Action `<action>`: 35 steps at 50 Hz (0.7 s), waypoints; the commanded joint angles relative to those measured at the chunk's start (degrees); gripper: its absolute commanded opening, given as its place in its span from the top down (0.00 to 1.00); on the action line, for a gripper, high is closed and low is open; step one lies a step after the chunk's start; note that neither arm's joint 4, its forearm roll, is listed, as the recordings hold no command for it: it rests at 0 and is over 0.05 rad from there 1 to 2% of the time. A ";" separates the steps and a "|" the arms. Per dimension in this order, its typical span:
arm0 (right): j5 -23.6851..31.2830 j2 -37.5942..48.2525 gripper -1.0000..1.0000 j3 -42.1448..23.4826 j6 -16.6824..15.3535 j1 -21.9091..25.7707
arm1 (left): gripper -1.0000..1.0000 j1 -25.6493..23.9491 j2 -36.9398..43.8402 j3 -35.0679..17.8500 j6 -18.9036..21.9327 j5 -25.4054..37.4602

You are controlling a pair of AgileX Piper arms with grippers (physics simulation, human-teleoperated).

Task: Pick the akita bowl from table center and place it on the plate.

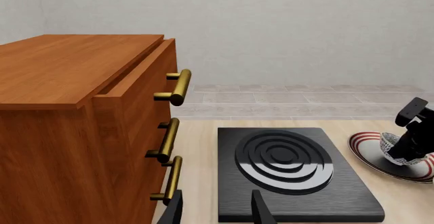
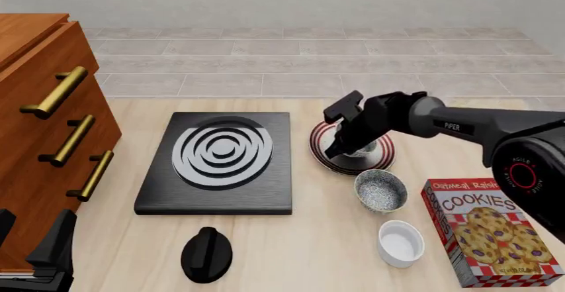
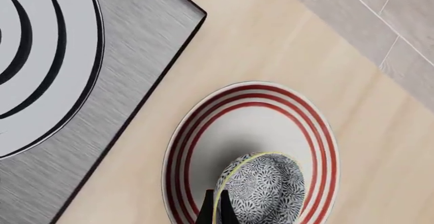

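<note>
The akita bowl [image 3: 266, 187], dark speckled inside with a pale rim, sits tilted on or just above the red-striped plate [image 3: 251, 109]. My right gripper [image 3: 215, 210] is shut on the bowl's rim, its two fingers close together. In the front view the right gripper [image 2: 342, 147] hangs over the plate [image 2: 329, 161] and hides most of the bowl [image 2: 360, 150]. The left wrist view shows the bowl [image 1: 393, 145] in the plate [image 1: 379, 162] under the right gripper [image 1: 405, 148]. My left gripper [image 1: 217, 214] is open and holds nothing, low at the front left [image 2: 31, 239].
A second speckled bowl [image 2: 380, 191] stands just in front of the plate. Nearer still are a plain white bowl [image 2: 400, 242] and a cookie box [image 2: 490, 229]. A black stove [image 2: 221, 159] lies left of the plate, a black knob [image 2: 206, 253] before it, a wooden drawer cabinet [image 2: 44, 106] at far left.
</note>
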 commanded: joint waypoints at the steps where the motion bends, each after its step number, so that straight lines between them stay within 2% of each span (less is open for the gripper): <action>1: -0.30 0.21 1.00 0.62 0.46 0.66 | 0.00 0.00 -0.02 0.00 -0.01 0.00; 15: -1.20 0.28 1.00 0.98 -0.53 -0.61 | 0.00 0.00 0.00 0.00 0.01 0.00; 16: -1.32 0.46 0.00 0.99 -0.23 -0.44 | 0.00 0.00 -0.01 0.00 0.01 0.00; 35: -1.76 -0.80 0.00 1.64 0.07 -0.80 | 0.00 -0.01 0.02 0.00 0.01 0.00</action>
